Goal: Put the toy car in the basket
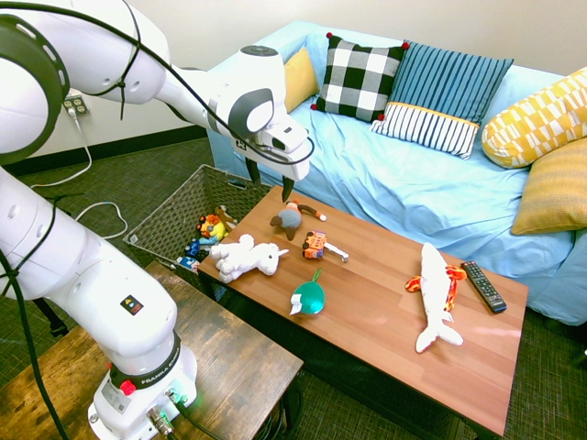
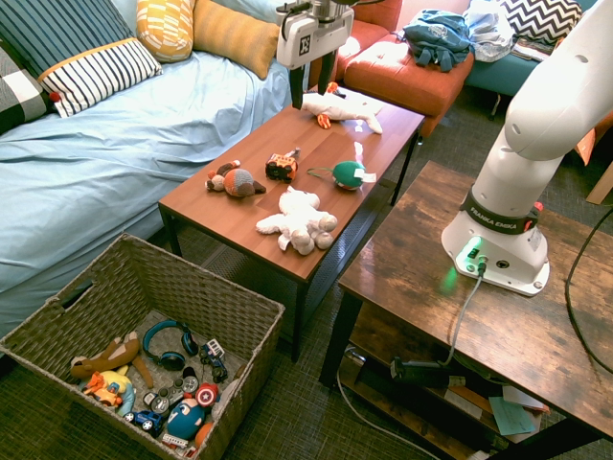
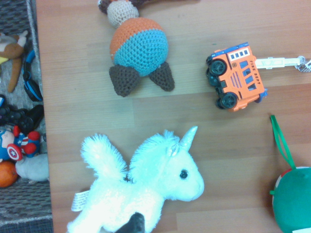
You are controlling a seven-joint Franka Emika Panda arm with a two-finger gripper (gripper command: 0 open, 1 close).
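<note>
Sofa light: here we have the first exterior view, bright, the pale blue cover (image 1: 367, 165) washing towards white in places.
Robot arm: strong white surfaces (image 1: 138, 316), their shading nearly lost.
Tabletop glare: over in the second exterior view, a pale sheen sits on the table (image 2: 383, 144) near its far end.
Base glow: green light spills from the robot base (image 2: 493, 254) onto the wood.
Basket shade: the basket's inner wall (image 2: 182, 287) reads darker than the sofa.
Unicorn close-up: in the wrist view, the white plush unicorn (image 3: 141, 179) takes a cyan cast, highlights blown pale.

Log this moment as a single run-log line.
gripper: open, empty | toy car: on coffee table, beside white unicorn | basket: beside table, car not inside
</note>
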